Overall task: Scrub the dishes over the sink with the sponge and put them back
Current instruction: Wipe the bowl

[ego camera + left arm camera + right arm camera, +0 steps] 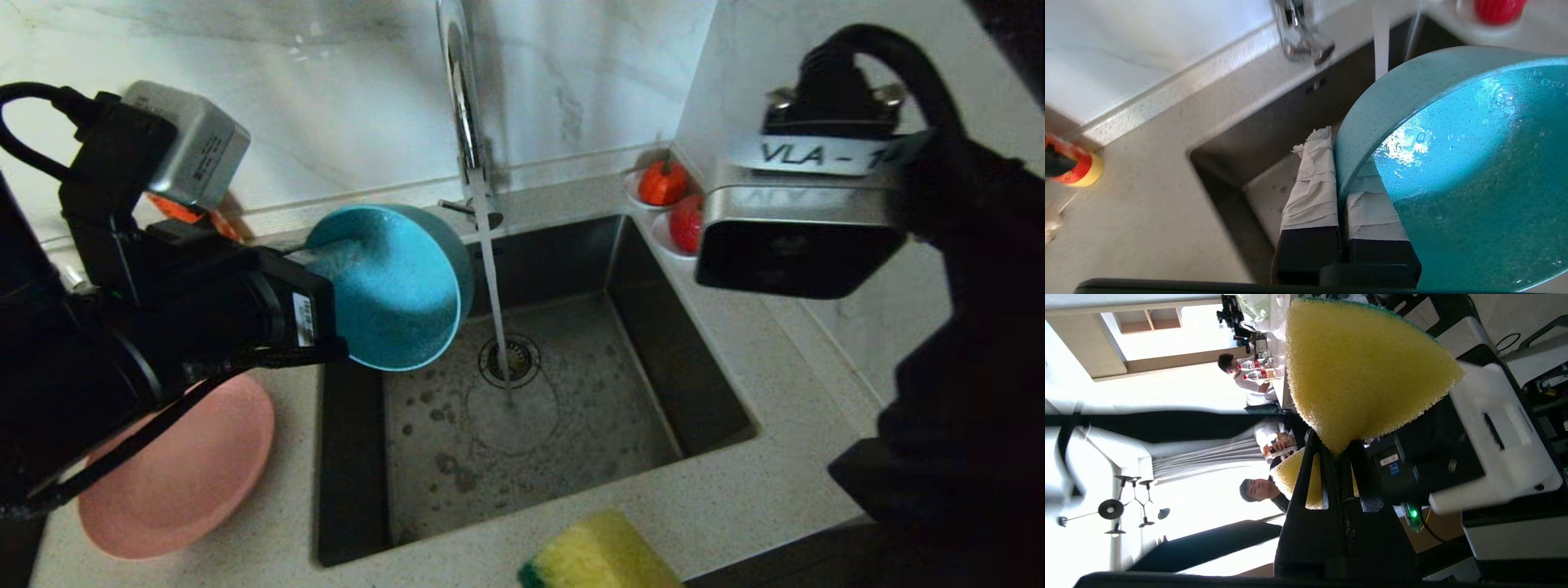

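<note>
My left gripper pinches the speckled teal bowl's rim; my right gripper squeezes the porous yellow sponge, folding it.

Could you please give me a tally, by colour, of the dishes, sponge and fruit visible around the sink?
Teal: 1, the bowl, held over the sink by the left gripper
Pink: 1, the plate
Yellow: 1, the sponge, pinched in the right gripper
Red: 2, the fruit
Total: 5
</note>
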